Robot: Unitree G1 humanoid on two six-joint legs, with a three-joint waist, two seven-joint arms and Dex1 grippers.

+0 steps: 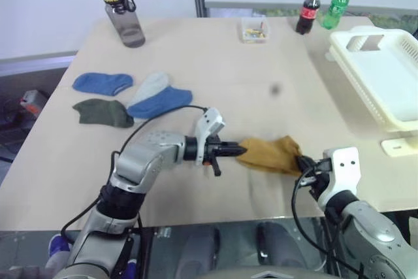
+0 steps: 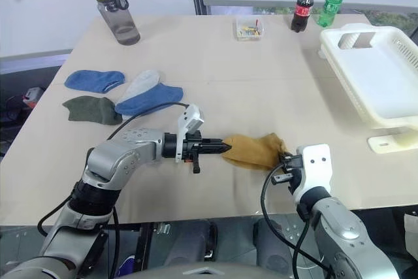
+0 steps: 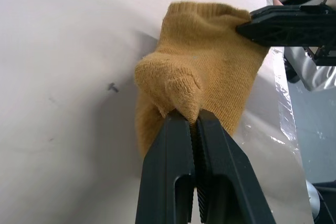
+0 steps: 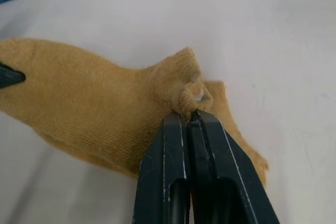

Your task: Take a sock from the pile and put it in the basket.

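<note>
Now | step: carry | mustard sock [image 2: 253,150] pinched at both ends, L gripper [image 2: 224,146] + R gripper [image 2: 285,159] clamped on it, over table [image 2: 261,76] front area | next: swing to basket [image 2: 375,76] at far right, release.

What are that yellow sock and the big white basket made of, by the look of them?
The mustard sock looks like a soft knit, cotton or a blend: fine ribbed stitches and slight fuzz show where the left gripper and the right gripper pinch it. The basket looks like moulded plastic, smooth and faintly glossy, with regular slots in its walls.
</note>
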